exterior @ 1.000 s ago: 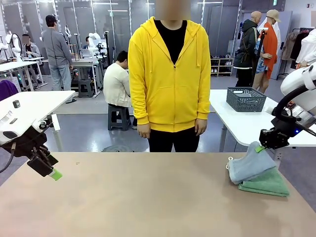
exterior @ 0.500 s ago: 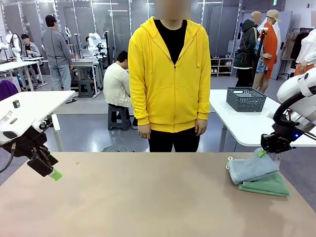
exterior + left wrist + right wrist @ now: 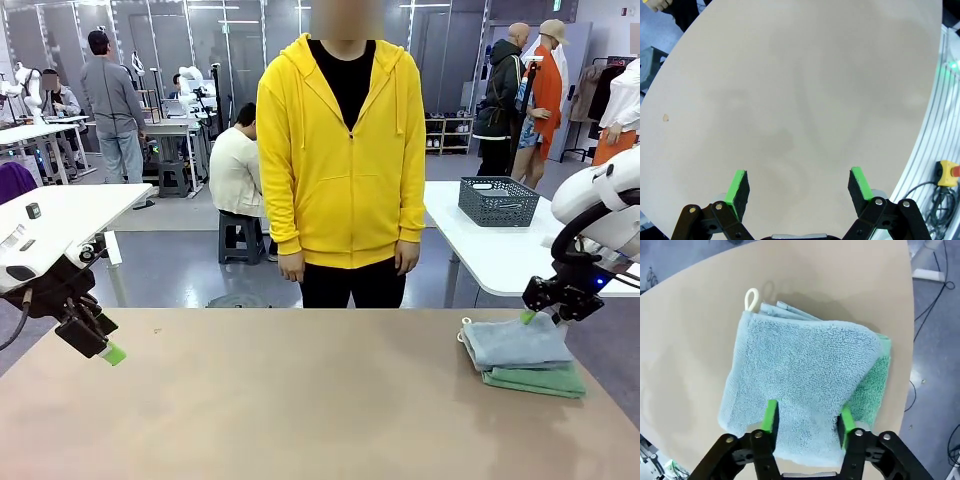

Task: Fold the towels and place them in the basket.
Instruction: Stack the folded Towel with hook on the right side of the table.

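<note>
Pale grey-blue towel point(image 3: 515, 343) folded, stacked on green towel point(image 3: 540, 380), near table point(image 3: 300, 400) right edge. Right wrist view: white loop point(image 3: 751, 298) at blue towel's corner, green edge peeking beyond. Right gripper point(image 3: 540, 310) just above stack's far side, jaws apart, holding nothing. Left gripper point(image 3: 797, 187) jaws wide, empty, over bare tabletop near left edge. Broad open tabletop between. Basket point(image 3: 498, 201) on separate white table behind, well apart.

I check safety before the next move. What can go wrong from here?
1. The grey-blue towel lies skewed on the green towel, so the stack may slide apart when lifted.
2. The stack sits near the table edge and could fall.
3. The basket stands on another table, a long carry.
</note>
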